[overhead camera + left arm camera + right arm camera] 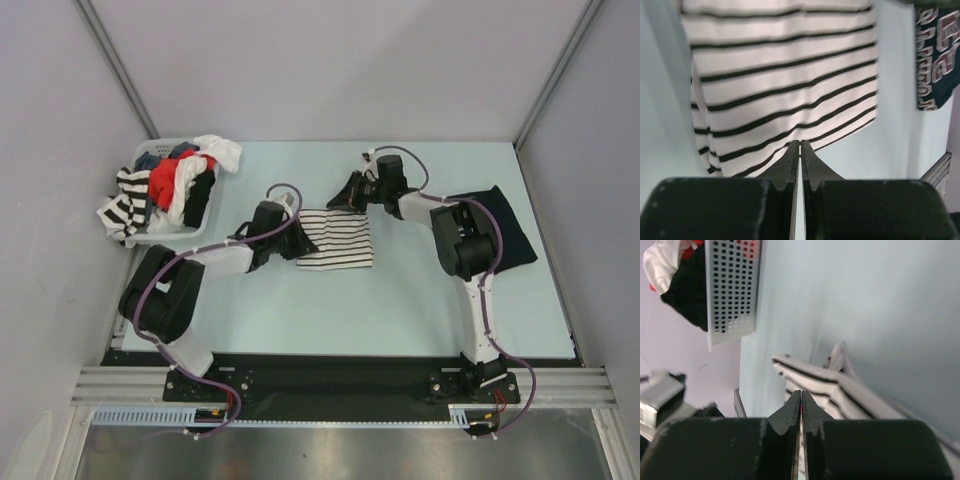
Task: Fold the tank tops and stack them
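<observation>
The white tank top with thin dark stripes (338, 240) lies folded in a rectangle at the table's middle. It fills the left wrist view (785, 75) and shows bunched in the right wrist view (840, 387). My left gripper (290, 244) is shut at its left edge, tips (800, 143) on the cloth's border. My right gripper (338, 203) is shut at its far edge (801, 392), with the cloth running behind the fingertips. The dark navy jersey (505, 225) lies folded at the right under my right arm. Its lettering shows in the left wrist view (939, 55).
A white perforated basket (205, 218) at the far left holds several garments in red, white, black and stripes, some hanging over its rim. It also shows in the right wrist view (732, 290). Grey walls close in the table on three sides.
</observation>
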{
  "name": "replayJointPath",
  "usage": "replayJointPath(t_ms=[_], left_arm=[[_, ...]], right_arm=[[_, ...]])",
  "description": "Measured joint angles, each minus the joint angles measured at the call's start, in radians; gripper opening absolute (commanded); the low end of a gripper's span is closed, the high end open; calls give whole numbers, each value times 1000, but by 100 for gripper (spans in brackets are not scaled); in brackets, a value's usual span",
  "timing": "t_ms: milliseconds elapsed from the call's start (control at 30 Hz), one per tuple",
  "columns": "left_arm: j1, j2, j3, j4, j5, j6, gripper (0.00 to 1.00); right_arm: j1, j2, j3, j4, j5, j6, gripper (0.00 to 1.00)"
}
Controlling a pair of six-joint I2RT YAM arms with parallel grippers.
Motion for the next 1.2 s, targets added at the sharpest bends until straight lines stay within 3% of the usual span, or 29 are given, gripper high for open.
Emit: replayJointPath(t_ms=[200,400,533,667,900,1000,1033,1133,1200], left_arm=[[50,-55,145,-52,5,21,8],[71,37,265,-55,35,19,6],[71,185,363,-63,49,19,4],[73,328,431,-71,57,18,4],[112,410,434,-77,93,10,4],[152,410,446,-85,117,14,11],[163,410,451,-89,119,21,22],[191,394,463,-102,116,53,43],[199,356,456,-117,105,70,50]], right_arm=[[0,-252,-150,-22,-14,-43,8],[7,-401,-385,77,-67,-41,7],[30,-389,-526,69,-64,-54,5],[55,-319,-556,98,-78,-55,5],[13,-238,-633,158,-121,-35,5],[6,-248,-632,133,-110,-62,6],[3,-252,-632,125,-108,-71,6],[-1,-270,-633,91,-100,-92,12],[-6,-295,-634,50,-84,-112,18]])
